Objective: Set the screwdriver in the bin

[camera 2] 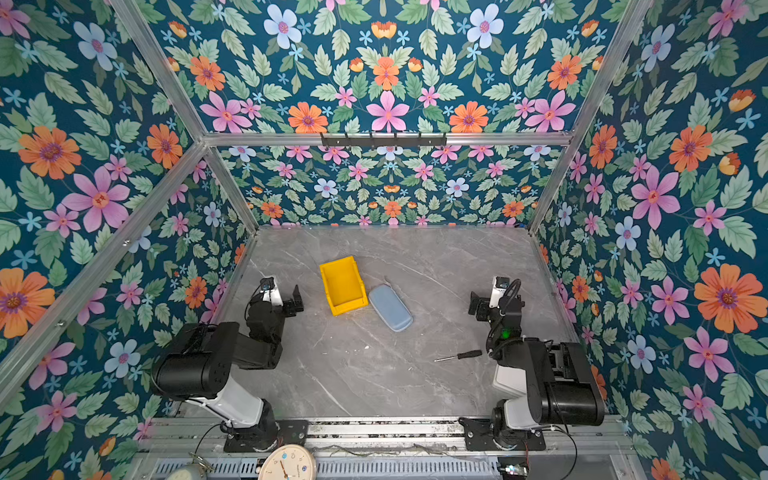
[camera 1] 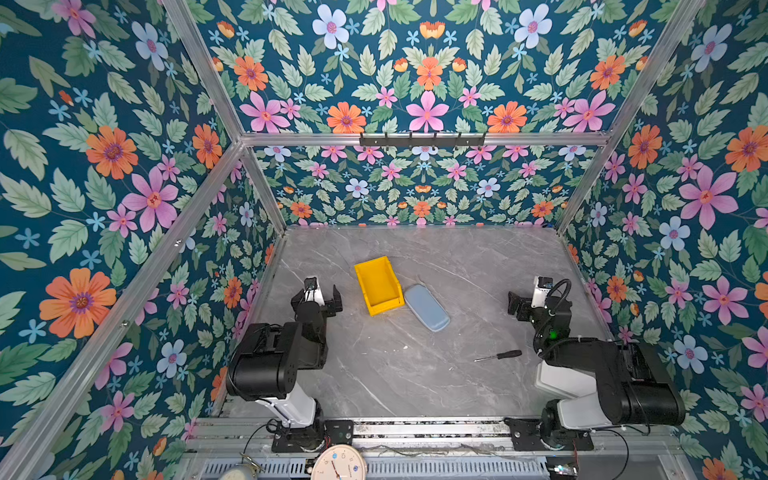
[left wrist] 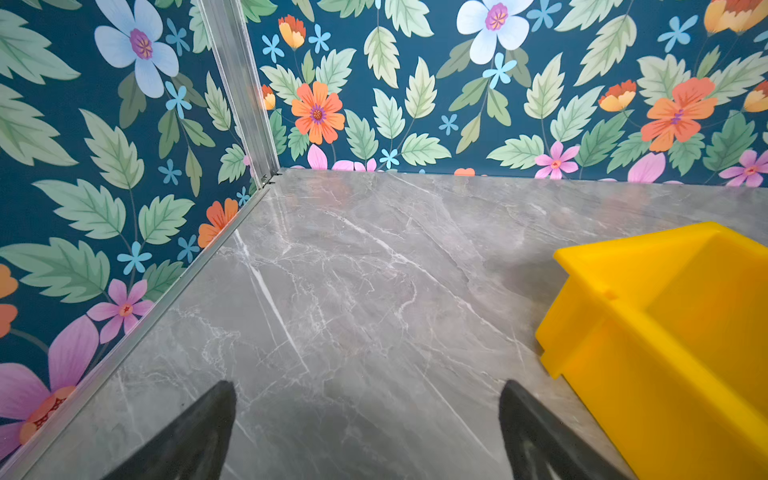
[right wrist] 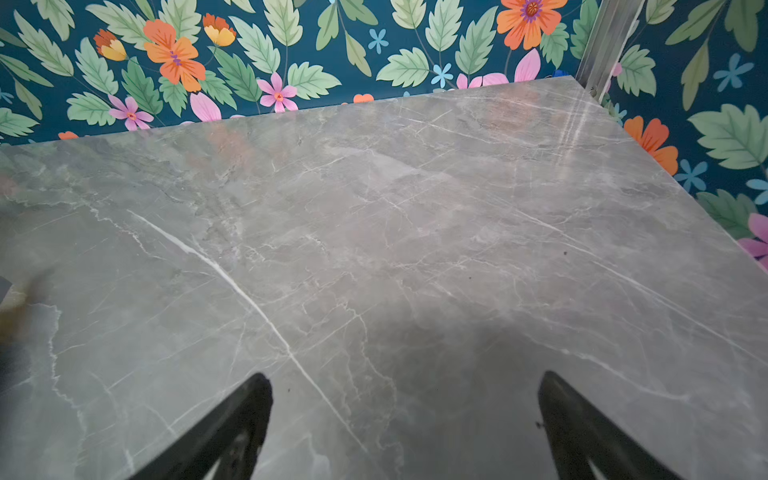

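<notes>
One bin [camera 1: 376, 282], yellow, mid tabletop [camera 1: 395, 374], one pale blue case [camera 1: 427, 308], one screwdriver [camera 1: 498, 356] toward right edge, two robot arms, left arm [camera 1: 266, 365], right arm [camera 1: 623, 374], near edge.

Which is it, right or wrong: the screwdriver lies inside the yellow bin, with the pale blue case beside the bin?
Wrong in one respect: the screwdriver lies on the table, well apart from the yellow bin, near the right arm. Both top views show it. The pale blue case is indeed beside the bin.
</notes>
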`<state>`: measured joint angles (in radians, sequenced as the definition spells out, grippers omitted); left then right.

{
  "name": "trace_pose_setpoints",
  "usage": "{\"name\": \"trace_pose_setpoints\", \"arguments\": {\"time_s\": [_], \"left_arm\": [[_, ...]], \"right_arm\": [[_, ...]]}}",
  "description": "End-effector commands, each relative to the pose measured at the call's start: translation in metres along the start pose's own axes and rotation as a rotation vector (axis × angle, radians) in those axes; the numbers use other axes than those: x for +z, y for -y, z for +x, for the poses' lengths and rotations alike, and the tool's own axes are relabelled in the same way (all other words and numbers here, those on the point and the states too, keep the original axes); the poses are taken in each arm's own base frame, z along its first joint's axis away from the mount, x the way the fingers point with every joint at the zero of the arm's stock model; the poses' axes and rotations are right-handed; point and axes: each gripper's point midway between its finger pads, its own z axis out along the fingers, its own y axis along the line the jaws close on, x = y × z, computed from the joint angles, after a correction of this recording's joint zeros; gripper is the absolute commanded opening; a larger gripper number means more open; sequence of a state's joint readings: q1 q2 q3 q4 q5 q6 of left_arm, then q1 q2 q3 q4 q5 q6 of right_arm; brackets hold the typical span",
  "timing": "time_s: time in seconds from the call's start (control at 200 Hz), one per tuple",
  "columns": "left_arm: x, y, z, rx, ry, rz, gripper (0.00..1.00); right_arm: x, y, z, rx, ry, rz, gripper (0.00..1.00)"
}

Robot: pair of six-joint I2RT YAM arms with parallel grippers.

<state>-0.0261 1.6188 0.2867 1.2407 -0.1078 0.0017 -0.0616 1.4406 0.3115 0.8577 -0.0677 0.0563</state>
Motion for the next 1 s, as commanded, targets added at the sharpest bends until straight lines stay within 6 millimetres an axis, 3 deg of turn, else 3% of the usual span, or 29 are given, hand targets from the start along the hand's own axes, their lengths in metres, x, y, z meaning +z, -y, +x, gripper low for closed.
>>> {"name": "trace_pose_setpoints", "arguments": {"time_s": [0.0,0.995], "left_arm": [[-0.0003,-0.0001,-0.0031,-0.004,0.012,0.002,1.00],[-0.0029,0.0019,-0.0046,0.004,0.024,0.016,1.00]], "right_arm": [[0.0001,0.0006,-0.0054,0.005,0.017,0.007,0.99],[-0.0002,0.0008,-0.0053,0.006,0.017,0.007,0.99]]}}
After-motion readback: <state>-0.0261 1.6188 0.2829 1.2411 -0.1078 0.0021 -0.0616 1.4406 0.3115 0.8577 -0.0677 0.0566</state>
